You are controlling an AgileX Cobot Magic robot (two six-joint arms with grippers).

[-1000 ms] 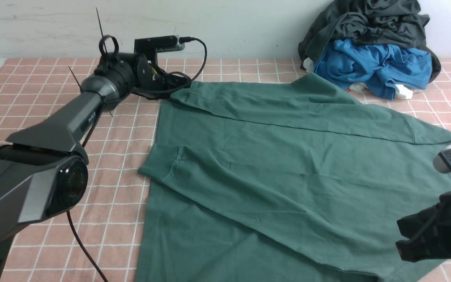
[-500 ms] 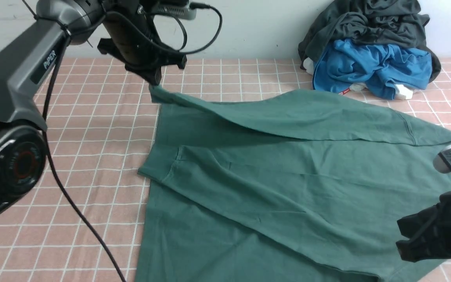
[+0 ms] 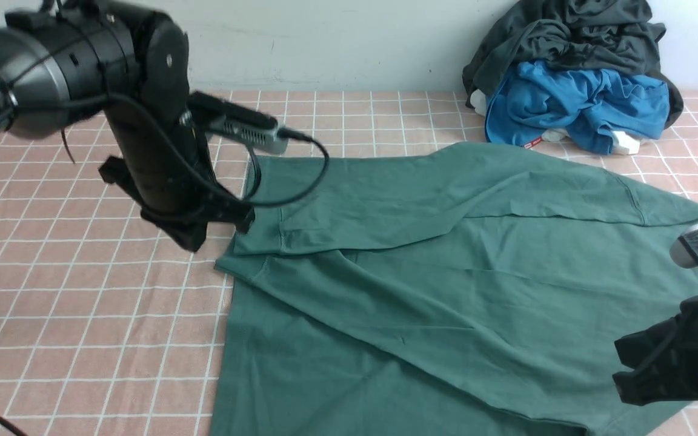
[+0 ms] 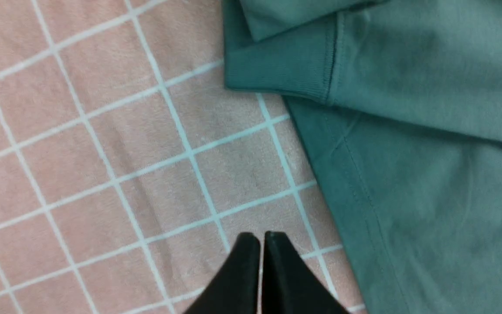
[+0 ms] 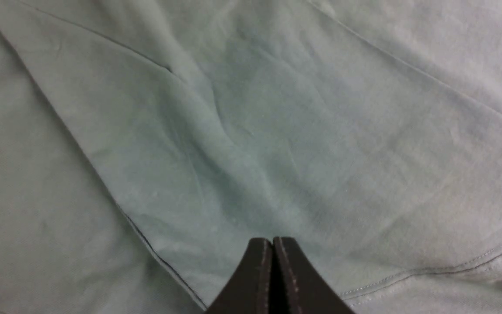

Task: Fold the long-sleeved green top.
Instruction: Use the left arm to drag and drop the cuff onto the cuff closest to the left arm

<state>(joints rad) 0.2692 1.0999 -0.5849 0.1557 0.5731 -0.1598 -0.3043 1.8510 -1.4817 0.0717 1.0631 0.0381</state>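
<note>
In the front view, we see the left arm lowered from its raised spot of half a second ago. The sleeve [image 3: 355,212] it held aloft then now lies folded across the green long-sleeved top [image 3: 422,284]. Its cuff [image 3: 258,236] rests just on the far side of the other cuff [image 3: 246,266], at the top's left edge. The left end effector [image 3: 194,237] points down at the pink checked tabletop [image 3: 82,303], just left of that edge. The top lies spread flat, its near right part beneath the right end effector [image 3: 628,366], which has not shifted. A dark grey garment [image 3: 567,36] and a blue garment [image 3: 573,103] stay heaped at the top's far right corner.

In the left wrist view, we find the left end effector [image 4: 260,237] clenched and empty over bare checked cloth. The top's side hem [image 4: 347,174] runs just beside it, and a ribbed cuff [image 4: 277,74] lies farther along, apart from it.

In the right wrist view, the right end effector [image 5: 272,242] is clenched on nothing above the top's creased fabric [image 5: 251,131]. We cannot tell whether it touches.
</note>
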